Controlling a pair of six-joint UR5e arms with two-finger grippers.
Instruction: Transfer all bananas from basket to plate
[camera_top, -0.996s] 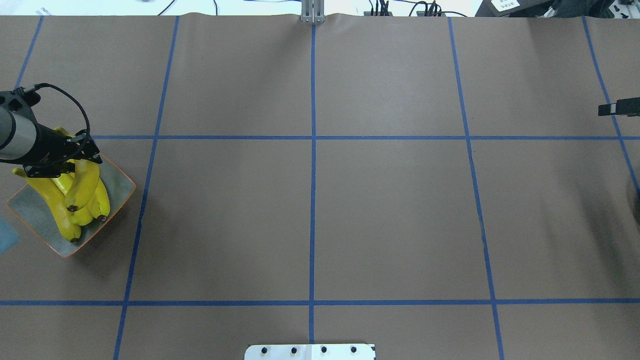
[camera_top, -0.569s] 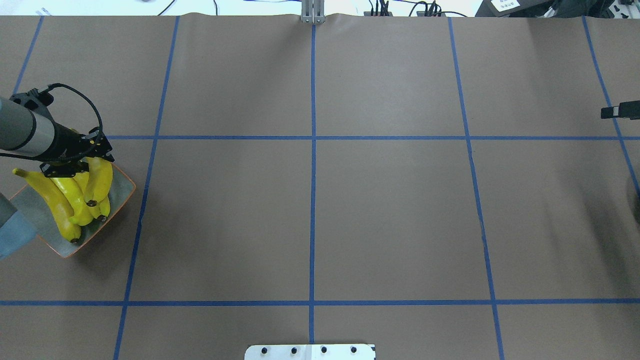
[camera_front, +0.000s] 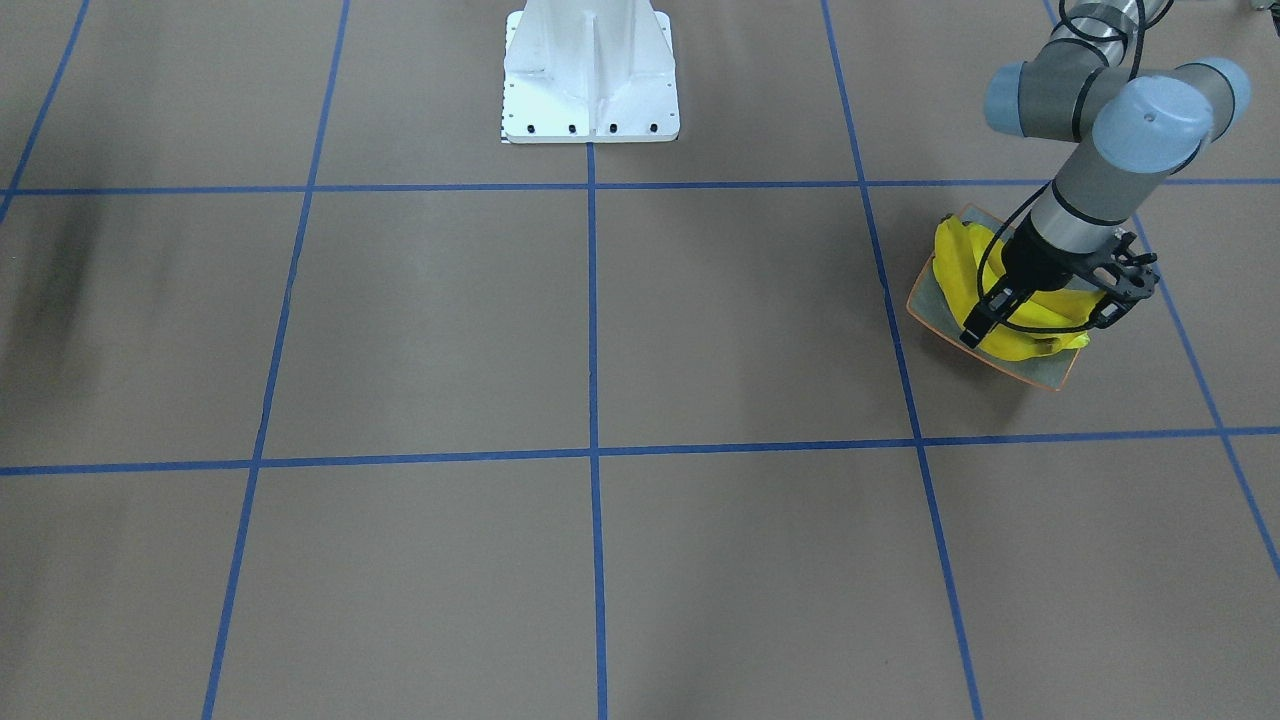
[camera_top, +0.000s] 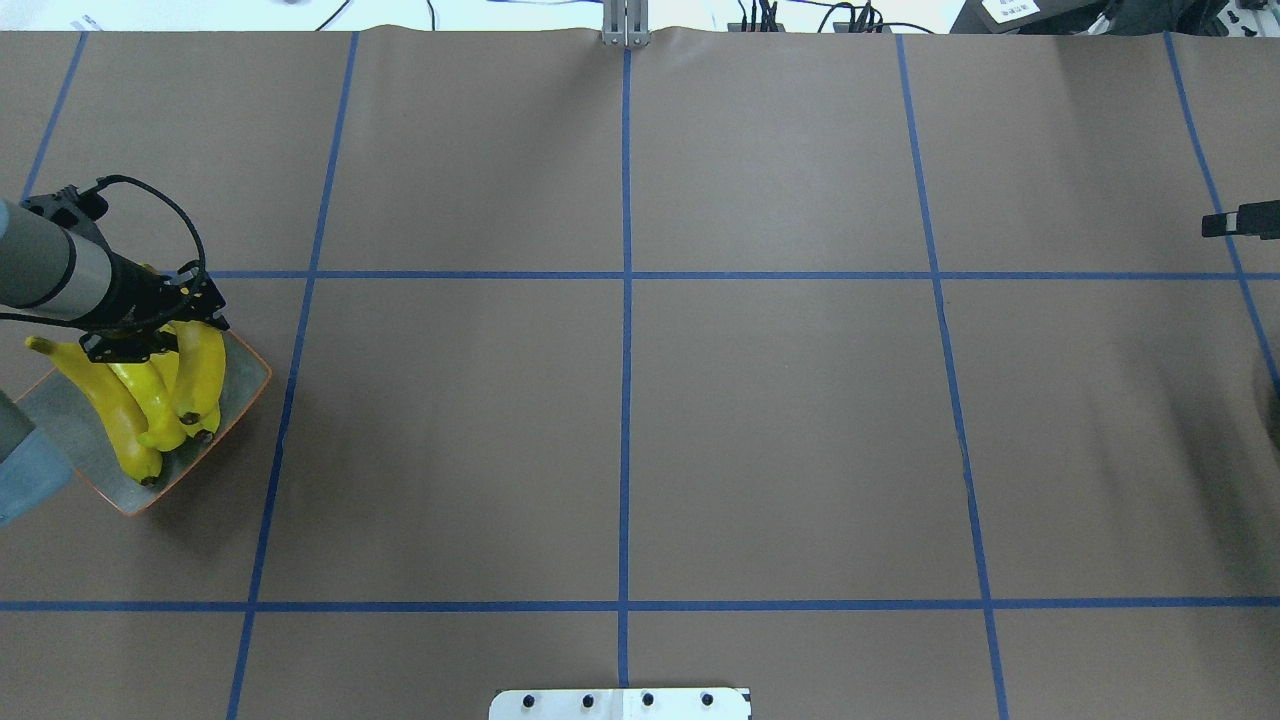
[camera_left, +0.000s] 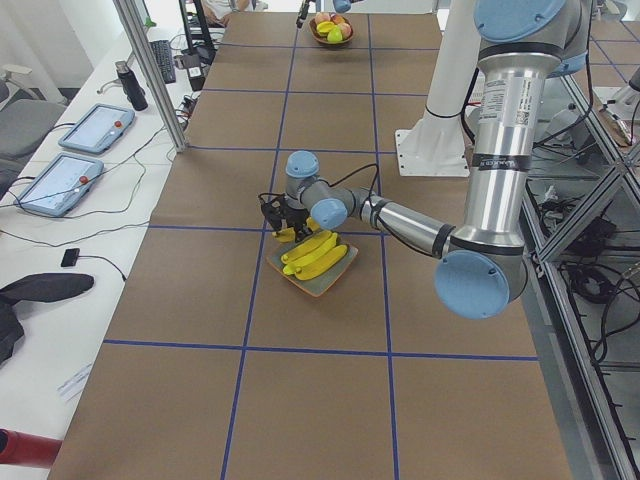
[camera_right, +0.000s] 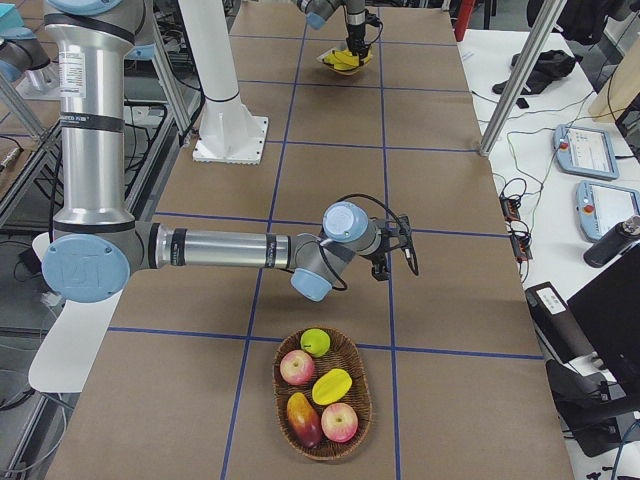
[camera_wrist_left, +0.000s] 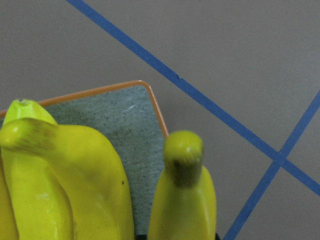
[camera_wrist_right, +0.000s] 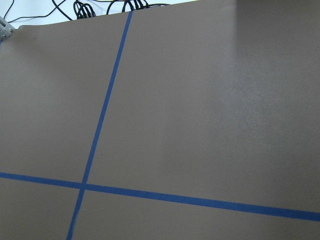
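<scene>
While the left pincer (camera_top: 160, 332) hangs over the plate (camera_top: 245, 375), I read it as narrowed around the middle of a banana (camera_wrist_left: 182, 200). In the wrist view the fruit runs straight out from between the jaws, foreshortened, with its blunt dark-smudged end pointing away from me. The fingers themselves are out of frame there, so I am judging the grip only from how the fruit sits.

What the release turns on is this: the plate lies directly below the pincer, and the held banana's long axis runs roughly along the three other bananas (camera_top: 105, 405) lying under and beside it. Its far end reaches out over the plate's corner. I would set it down inward rather than risk it rolling off the rim.

The bananas are smooth, waxy, bright yellow and curved. The plate is shallow and squarish, speckled grey-blue, with upturned sides edged in orange.

The right pincer (camera_right: 385, 262) is well apart at the other end of the table, near the woven basket (camera_right: 279, 395). It is wide open. No banana shows in that basket, so this looks like the last one.
</scene>
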